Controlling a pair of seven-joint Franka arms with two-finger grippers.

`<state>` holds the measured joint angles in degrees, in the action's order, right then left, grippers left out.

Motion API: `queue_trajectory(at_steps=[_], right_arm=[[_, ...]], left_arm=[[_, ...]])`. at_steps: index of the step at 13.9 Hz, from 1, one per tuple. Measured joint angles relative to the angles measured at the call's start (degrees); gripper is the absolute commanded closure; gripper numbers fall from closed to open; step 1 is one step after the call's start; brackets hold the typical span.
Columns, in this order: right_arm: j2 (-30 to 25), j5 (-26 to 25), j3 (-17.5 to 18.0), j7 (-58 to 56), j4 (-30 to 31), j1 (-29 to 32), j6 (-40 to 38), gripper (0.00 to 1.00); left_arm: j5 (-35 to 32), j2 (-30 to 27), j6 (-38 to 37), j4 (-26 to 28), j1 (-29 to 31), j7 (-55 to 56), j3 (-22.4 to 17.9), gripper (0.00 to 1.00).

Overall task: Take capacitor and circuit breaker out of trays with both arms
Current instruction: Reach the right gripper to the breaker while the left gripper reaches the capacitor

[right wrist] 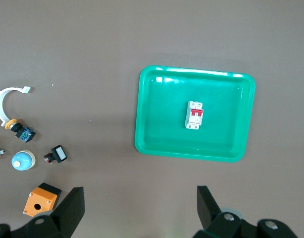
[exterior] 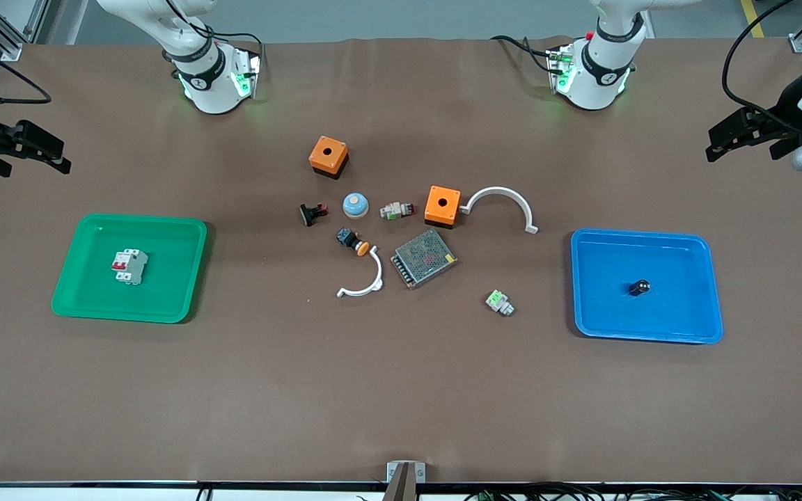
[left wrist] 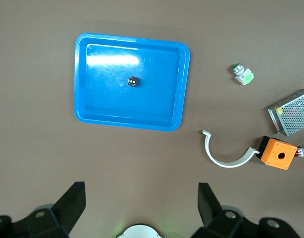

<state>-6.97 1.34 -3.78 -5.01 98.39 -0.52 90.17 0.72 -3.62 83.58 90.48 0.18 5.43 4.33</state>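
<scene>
The capacitor (exterior: 640, 287), a tiny black cylinder with a pale top, stands in the blue tray (exterior: 686, 327) at the left arm's end of the table; it also shows in the left wrist view (left wrist: 133, 81). The breaker (exterior: 129, 266), white-grey with red levers, lies in the green tray (exterior: 95, 309) at the right arm's end; it also shows in the right wrist view (right wrist: 194, 114). My left gripper (exterior: 714, 142) (left wrist: 140, 203) is open and empty, raised at the table's edge by the blue tray. My right gripper (exterior: 60, 156) (right wrist: 140, 206) is open and empty, raised by the green tray.
In the middle of the table lie two orange boxes (exterior: 328, 156) (exterior: 442, 205), two white curved pieces (exterior: 502, 202) (exterior: 366, 280), a mesh-covered box (exterior: 424, 258), a white-and-green block (exterior: 499, 302), a blue dome (exterior: 356, 204), an orange-capped push button (exterior: 353, 241) and a red-tipped black part (exterior: 312, 213).
</scene>
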Motion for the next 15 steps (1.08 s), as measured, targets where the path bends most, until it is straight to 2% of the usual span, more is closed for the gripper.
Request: queue_trajectory(at_steps=[5, 8, 10, 12, 15], right_arm=[[0.0, 0.49, -0.01, 0.0, -0.01, 0.0, 0.0, 0.0], [0.0, 0.51, -0.08, 0.04, -1.33, 0.0, 0.0, 0.0], [0.73, 0.5, -0.19, 0.05, -2.39, 0.0, 0.01, 0.0], [3.56, 0.45, -0.44, 0.04, -2.82, 0.03, 1.2, 0.0], [12.83, 0.45, -0.93, 0.05, -3.15, 2.39, 8.33, 0.0]], left_arm=[[0.0, 1.59, 0.12, -0.17, 0.29, -0.01, -0.39, 0.0], [-2.91, 5.97, 2.94, -0.18, 0.57, -0.05, -0.57, 0.0], [-5.7, 9.47, 8.43, 1.49, 0.79, -0.01, -0.62, 0.0], [-5.87, 12.05, 16.18, 6.05, 1.87, 0.19, -0.63, 0.0], [-5.87, 15.06, 28.61, 14.45, 3.92, 0.2, -0.64, 0.0]])
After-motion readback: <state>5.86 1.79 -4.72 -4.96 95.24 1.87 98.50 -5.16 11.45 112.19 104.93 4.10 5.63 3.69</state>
